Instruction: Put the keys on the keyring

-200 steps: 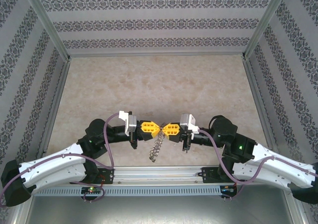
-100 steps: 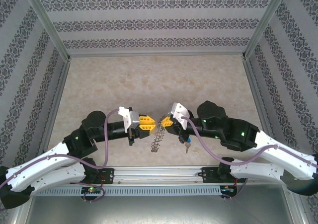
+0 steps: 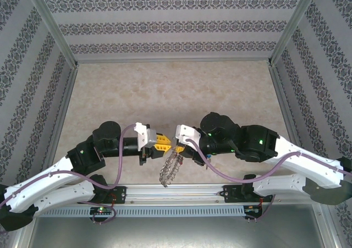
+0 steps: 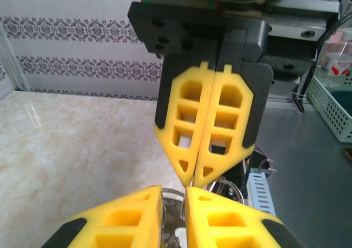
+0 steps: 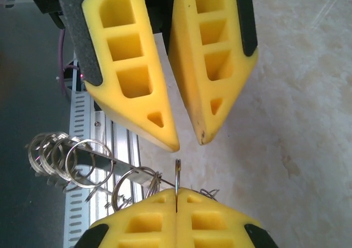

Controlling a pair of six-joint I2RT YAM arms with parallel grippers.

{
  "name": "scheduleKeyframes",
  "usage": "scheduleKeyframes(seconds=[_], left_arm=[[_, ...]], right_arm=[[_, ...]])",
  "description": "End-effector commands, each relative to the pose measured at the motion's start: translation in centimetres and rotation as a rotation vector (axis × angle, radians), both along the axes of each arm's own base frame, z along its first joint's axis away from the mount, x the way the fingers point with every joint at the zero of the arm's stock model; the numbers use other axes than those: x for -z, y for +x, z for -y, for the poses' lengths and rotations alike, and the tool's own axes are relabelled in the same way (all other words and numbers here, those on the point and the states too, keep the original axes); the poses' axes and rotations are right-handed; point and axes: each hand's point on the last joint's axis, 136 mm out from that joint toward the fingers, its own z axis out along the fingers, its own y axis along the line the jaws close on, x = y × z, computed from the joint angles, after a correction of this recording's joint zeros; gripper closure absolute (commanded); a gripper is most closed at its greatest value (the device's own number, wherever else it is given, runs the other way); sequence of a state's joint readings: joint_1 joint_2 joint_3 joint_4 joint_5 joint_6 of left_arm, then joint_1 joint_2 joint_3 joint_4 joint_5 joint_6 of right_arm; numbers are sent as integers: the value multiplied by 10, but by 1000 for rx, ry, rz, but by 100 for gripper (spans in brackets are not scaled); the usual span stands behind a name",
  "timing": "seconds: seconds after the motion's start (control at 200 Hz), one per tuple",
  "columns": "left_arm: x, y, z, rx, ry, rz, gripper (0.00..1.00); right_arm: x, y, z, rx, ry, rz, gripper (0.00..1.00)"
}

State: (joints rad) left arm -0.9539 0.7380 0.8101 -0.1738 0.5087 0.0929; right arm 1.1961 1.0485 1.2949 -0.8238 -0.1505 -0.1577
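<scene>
One keyring [image 3: 169, 170] over the surface [image 3: 165, 88], pinched in the closed right end effector [image 5: 176, 193], left end effector [image 5: 188, 142] a little open beside it

Patterned walls [image 3: 176, 28] enclose the beige marbled tabletop [image 3: 170, 88]; a white basket [image 4: 336, 108] sits outside it.

From above, the keyring [image 3: 167, 170] at 6 o'clock is too small to separate its loops. In the left wrist view the left gripper [image 4: 173, 191], cropped at 6 o'clock, hides most of it
</scene>
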Motion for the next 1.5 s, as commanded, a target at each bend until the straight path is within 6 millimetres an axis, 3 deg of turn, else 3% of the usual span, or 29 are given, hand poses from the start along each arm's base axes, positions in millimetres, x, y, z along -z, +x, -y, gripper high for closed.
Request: scheduleKeyframes(seconds=[0.0, 0.375, 0.63, 0.849, 0.999, 1.494], left_arm=[[-14, -14, -6, 57, -8, 31, 83], [-9, -13, -2, 68, 39, 20, 83], [9, -8, 2, 67, 105, -11, 85], [8, -9, 3, 69, 98, -5, 86], [6, -11, 1, 73, 78, 3, 100], [3, -12, 4, 86, 59, -20, 94]], right_arm=[[-22, -6, -2, -49, 49, 37, 100], [-20, -11, -11, -103, 31, 18, 100], [-27, -16, -13, -117, 64, 6, 100], [-24, -15, -13, -117, 59, 7, 100], [-22, -14, -16, -118, 57, 7, 100], [-18, -18, -22, -139, 52, 10, 100]])
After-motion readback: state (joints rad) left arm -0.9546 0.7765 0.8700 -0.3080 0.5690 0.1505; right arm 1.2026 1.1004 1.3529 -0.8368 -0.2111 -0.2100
